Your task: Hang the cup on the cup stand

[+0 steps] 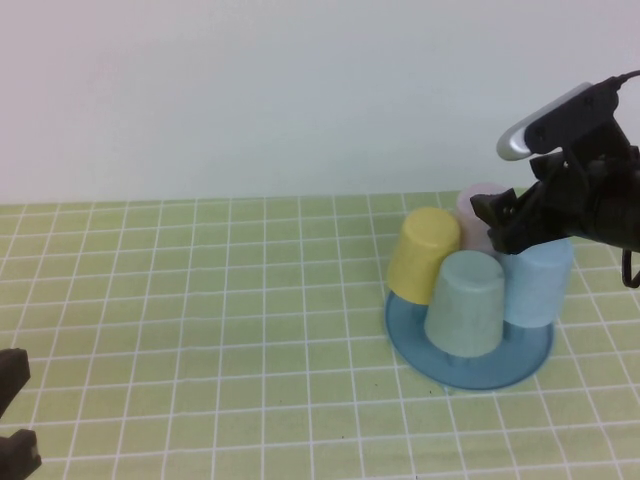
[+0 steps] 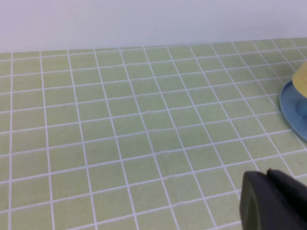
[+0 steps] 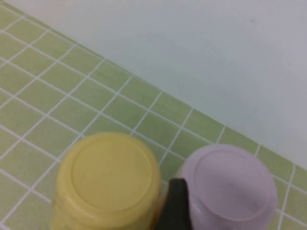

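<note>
The right tool (image 1: pixel 510 222) hovered just above the sky-blue cup (image 1: pixel 537 284), at the cup's upper edge beside the lilac cup (image 1: pixel 478 215); its black fingers looked parted and free of the cup, though how wide could not be told for certain. The cup itself sat upside down on the cup stand (image 1: pixel 468 367), on the stand's right side, already hung over what must be a peg hidden inside it. Just beside it stood the grey-green cup (image 1: pixel 466 302) at the front, the yellow cup (image 1: pixel 424 254) tilted to the left, and the lilac one behind, all inverted on the same blue base.

The hanging step seemed finished and the release was in hand. The next move called for a clean lift up and back, without brushing the lilac or blue cup.

The left tool (image 1: pixel 14 420) lay closed, holding nothing, at the near left corner of the green-tiled worktop (image 1: pixel 200 330), well apart from the stand.
</note>
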### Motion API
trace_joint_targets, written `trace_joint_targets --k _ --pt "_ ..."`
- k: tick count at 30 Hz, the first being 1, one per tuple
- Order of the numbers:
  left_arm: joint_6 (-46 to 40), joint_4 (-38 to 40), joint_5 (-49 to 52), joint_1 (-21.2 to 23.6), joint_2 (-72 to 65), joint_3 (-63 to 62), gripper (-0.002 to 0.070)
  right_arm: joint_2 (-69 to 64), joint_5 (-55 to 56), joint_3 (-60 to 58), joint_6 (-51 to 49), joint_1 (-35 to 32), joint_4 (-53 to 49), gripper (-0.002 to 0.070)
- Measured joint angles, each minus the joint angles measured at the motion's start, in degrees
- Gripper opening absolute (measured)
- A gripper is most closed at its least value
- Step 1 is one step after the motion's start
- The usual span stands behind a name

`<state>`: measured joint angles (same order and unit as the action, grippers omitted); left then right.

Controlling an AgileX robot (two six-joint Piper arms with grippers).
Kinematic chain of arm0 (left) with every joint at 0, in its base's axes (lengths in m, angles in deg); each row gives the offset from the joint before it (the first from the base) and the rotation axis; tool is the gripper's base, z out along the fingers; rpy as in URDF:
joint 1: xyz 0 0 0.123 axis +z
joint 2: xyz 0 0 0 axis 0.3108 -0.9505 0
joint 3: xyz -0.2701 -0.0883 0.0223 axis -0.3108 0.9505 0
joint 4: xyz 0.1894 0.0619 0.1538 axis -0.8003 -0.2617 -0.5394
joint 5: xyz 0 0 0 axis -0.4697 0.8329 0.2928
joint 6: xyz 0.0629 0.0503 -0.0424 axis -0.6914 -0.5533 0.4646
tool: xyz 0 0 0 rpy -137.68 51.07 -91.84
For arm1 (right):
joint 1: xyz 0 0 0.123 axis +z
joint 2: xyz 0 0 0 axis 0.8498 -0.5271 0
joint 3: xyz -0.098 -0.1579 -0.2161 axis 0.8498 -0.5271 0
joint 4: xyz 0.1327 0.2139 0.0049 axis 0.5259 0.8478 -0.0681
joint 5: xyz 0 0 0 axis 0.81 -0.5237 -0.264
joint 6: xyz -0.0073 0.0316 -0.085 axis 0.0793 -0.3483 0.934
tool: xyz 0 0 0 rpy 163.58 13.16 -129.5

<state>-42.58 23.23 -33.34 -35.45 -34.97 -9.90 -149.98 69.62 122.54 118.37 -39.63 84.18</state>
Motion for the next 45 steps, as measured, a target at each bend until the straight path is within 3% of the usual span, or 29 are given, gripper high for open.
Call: trace_joint_targets --k 3,8,11,21,28,35,45 --pt "-0.43 0.00 0.00 0.00 0.00 0.00 0.0000 1.05 0.82 0.00 -0.36 0.00 0.00 0.0529" --pt "-3.64 1.84 1.19 -0.11 0.06 0.00 0.0000 8.77 3.62 -2.75 -0.57 0.00 0.00 0.0123" --pt "-7.27 4.85 2.15 -0.11 0.06 0.00 0.0000 15.99 4.23 -5.60 -0.57 0.00 0.00 0.0033" --pt "-13.53 6.44 2.15 -0.11 0.06 0.02 0.0000 44.07 1.89 -18.54 -3.86 0.00 0.00 0.0000" --pt "-14.65 6.44 1.50 -0.11 0.06 0.12 0.0000 60.26 -1.04 -33.96 -7.48 0.00 0.00 -0.0001" --pt "-14.80 6.44 0.82 -0.11 0.06 0.12 0.0000 65.67 -1.09 -44.21 -5.45 0.00 0.00 -0.0001" --pt "-14.80 6.30 -0.18 -0.11 0.06 0.12 0.0000 65.94 0.51 -48.29 -4.80 0.00 0.00 -0.0001"
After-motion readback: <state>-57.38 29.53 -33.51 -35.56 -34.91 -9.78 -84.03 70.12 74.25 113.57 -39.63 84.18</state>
